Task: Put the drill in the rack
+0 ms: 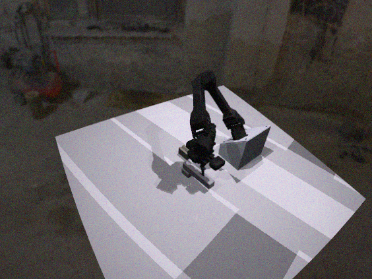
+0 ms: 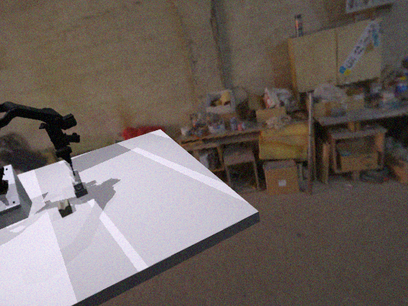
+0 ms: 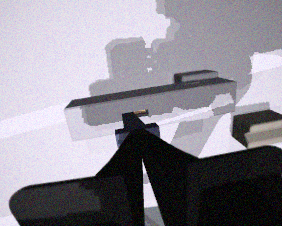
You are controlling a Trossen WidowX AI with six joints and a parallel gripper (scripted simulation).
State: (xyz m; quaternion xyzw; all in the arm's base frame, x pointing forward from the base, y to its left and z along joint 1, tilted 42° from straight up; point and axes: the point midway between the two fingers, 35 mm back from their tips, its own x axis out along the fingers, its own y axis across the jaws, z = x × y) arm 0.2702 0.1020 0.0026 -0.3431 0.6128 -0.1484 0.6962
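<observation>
A long grey block (image 1: 207, 179) (image 2: 80, 189) (image 3: 77, 119) lies on the table, with a small low block (image 3: 200, 76) along its far side. A small brass-coloured piece (image 3: 142, 112) shows at a slot in its top. A dark blue piece (image 3: 153, 131) shows at the block's near side, mostly hidden behind the fingers. I cannot tell which is the key and which the drill. My gripper (image 1: 202, 173) (image 2: 73, 171) (image 3: 138, 135) is shut and empty, pointing down, its tips at the block beside the brass-coloured piece. A small grooved block (image 1: 183, 151) (image 2: 65, 209) (image 3: 245, 131), apparently the rack, stands beside the long block.
The grey angular arm mount (image 1: 254, 149) (image 2: 22, 197) stands on the table beside the blocks. The white table (image 1: 138, 179) (image 2: 173, 210) carries bands of shadow, and its edges show in the top and exterior views.
</observation>
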